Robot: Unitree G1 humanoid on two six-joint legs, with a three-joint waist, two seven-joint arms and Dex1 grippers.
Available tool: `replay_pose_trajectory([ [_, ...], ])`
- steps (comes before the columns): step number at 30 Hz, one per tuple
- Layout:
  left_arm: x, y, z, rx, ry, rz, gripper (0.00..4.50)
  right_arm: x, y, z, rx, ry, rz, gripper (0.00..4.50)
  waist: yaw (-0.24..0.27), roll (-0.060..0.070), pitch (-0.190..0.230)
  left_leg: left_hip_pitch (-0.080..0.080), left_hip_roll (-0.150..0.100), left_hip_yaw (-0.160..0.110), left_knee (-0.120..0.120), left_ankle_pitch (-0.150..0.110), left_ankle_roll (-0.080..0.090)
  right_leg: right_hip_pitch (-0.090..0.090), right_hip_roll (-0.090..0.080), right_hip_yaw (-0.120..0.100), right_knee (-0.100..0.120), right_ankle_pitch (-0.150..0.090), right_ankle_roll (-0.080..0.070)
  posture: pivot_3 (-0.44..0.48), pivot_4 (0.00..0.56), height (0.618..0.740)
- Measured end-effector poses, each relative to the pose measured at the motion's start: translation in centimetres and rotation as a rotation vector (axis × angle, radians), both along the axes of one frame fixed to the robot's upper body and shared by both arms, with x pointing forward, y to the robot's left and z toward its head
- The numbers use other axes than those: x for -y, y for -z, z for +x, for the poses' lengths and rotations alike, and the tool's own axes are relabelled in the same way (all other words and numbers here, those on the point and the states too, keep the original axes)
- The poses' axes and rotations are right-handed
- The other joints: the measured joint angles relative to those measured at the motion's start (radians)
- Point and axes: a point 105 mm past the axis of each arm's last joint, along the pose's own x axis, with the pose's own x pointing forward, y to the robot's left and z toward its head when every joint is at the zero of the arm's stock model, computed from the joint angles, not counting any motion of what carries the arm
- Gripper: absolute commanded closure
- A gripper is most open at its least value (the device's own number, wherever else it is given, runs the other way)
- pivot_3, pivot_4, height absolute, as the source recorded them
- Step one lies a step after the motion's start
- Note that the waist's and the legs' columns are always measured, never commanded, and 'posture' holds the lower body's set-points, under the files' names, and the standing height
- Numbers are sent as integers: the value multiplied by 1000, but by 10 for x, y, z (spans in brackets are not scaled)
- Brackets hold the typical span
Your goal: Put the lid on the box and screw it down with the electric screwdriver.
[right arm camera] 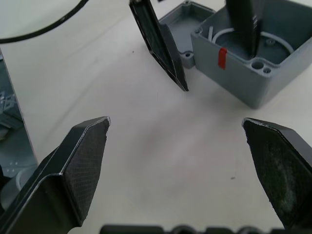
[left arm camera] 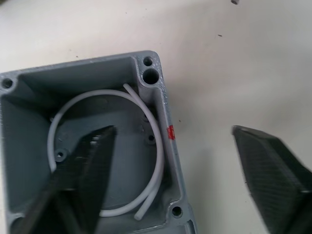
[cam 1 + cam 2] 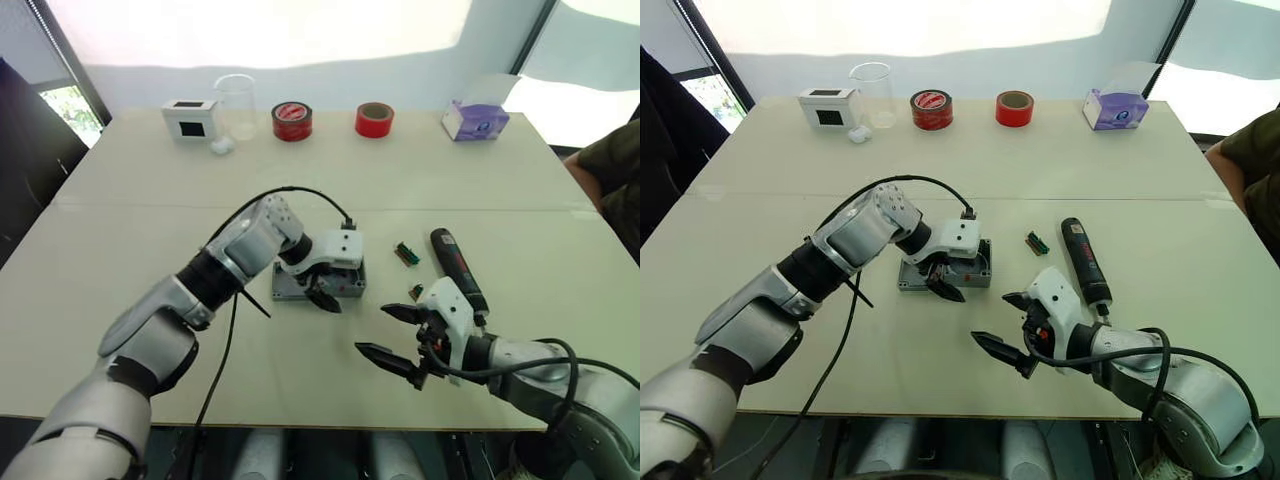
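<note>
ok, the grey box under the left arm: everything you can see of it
The box is a square grey enclosure, plastic by the look, open-topped with no lid on it. It has screw posts at the corners, a loop of white tubing curled on its floor and a small red mark on one outer wall. It sits upright on the table. The left tool is open astride that marked wall: one finger inside the box, the other outside.

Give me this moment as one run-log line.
left gripper: open, straddling box wall | right gripper: open, empty | lid: off, beside box | electric screwdriver: on table, untouched
</note>
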Motion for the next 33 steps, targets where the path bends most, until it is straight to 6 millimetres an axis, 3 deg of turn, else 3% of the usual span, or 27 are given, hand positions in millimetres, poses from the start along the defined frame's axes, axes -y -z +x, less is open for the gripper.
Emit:
replay_pose_trajectory([
  [6, 6, 5, 2, 14, 15, 14, 4247, -2, -1, 3, 7, 23, 8, 0, 0, 0, 0, 0, 0, 0, 0, 0, 0, 0, 0, 0, 0, 0, 0, 0, 150, 740],
  [7, 6, 5, 3, 25, 16, 17, 4381, -2, -1, 3, 5, 28, 7, 0, 0, 0, 0, 0, 0, 0, 0, 0, 0, 0, 0, 0, 0, 0, 0, 0, 150, 740],
  [17, 7, 4, 7, 48, 71, 26, 4381, 1, 8, -3, -46, 25, -12, 0, 0, 0, 0, 0, 0, 0, 0, 0, 0, 0, 0, 0, 1, 0, 0, 0, 150, 740],
  [22, 7, -13, 7, 83, 241, 20, 4381, 4, 15, -9, -85, 8, -27, 0, 0, 0, 0, 0, 0, 0, 0, 0, 0, 0, 0, 0, 0, 0, 0, 0, 150, 740],
  [25, 4, -24, -4, 105, 431, 8, 4381, 10, 20, -15, -115, -2, -50, 0, -1, 0, 0, 0, 0, 0, 0, 0, 0, 0, 0, 0, 0, 0, 0, 0, 150, 740],
  [33, -2, -7, -5, 106, 619, 111, 4381, 10, 16, -24, -109, 3, -54, 0, 2, -1, 0, -1, 0, -1, 1, 0, 0, 0, 0, 0, 0, 0, 0, 0, 150, 740],
])
